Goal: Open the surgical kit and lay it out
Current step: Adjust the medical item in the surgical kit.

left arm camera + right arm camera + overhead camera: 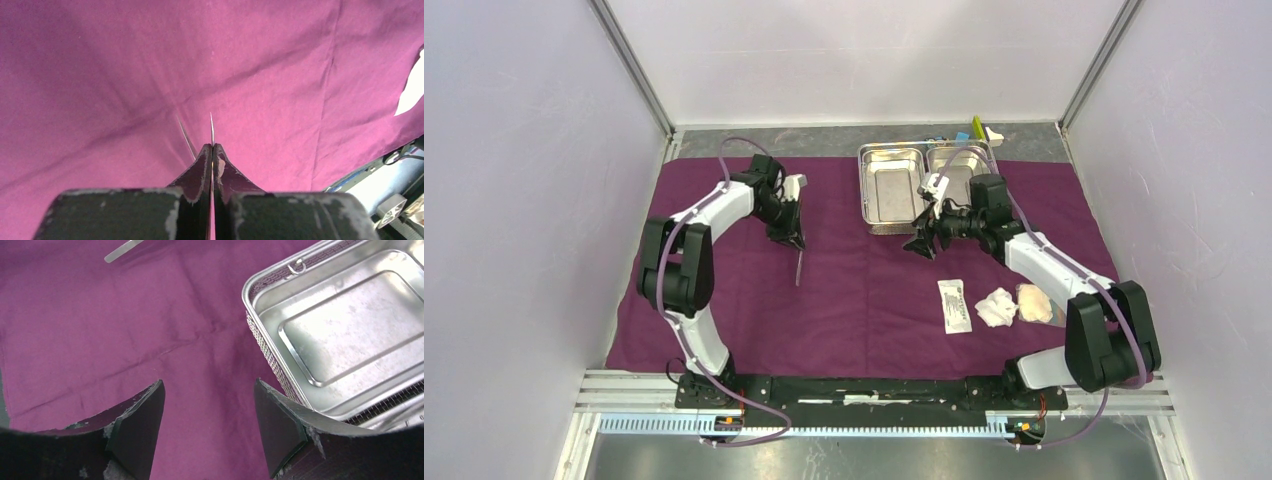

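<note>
Between the fingers of the left end effector [212, 147], pressed together with no gap, sits a slim steel instrument [211, 127], its thin tip poking out ahead over the plum-purple cloth [125, 75]. Laying it down well likely means lowering until the steel lies flat on bare cloth, then easing the pinch off so it neither flicks nor rolls. Off to that side's right, the right end effector [209, 390] hangs wide and empty, with the two-compartment steel tray [260, 287] just beside and beyond it. Behind it, toward the arm bases, lie the white packet [955, 305] and gauze pads [997, 307]. Whether the instrument is tweezers, and whether its tip touches the cloth, I cannot tell. The faint line beside it may be shadow.
</note>
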{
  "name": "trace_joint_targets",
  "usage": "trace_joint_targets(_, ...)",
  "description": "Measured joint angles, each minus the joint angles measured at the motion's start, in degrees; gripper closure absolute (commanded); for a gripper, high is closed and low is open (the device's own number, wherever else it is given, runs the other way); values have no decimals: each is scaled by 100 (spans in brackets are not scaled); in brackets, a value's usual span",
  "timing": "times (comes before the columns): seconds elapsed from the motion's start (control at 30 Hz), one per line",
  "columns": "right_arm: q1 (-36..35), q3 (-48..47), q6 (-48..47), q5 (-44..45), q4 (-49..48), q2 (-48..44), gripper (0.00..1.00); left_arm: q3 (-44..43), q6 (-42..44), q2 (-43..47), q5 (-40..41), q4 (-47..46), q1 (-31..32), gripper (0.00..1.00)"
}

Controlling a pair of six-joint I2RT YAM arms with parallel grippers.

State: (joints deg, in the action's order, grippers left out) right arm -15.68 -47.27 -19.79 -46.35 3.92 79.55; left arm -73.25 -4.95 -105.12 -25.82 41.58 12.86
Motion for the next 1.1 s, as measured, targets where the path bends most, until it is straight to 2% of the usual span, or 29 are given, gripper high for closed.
trace_joint_targets(0.3,-184,-57,2,7,2,70,28,26,566,492,925,756,0,98)
trace_joint_targets(0.5,-184,-52,-2,13,-2,70,28,382,874,907,1517,1145,-37,98)
trace_joint_targets(0.67,-184,-2,-15,17,-20,70,28,629,907,911,1657,1403,-249,98)
trace_joint_targets(1.1,-184,59,-111,116,-15,70,28,988,901,787,1674,1349,-782,98)
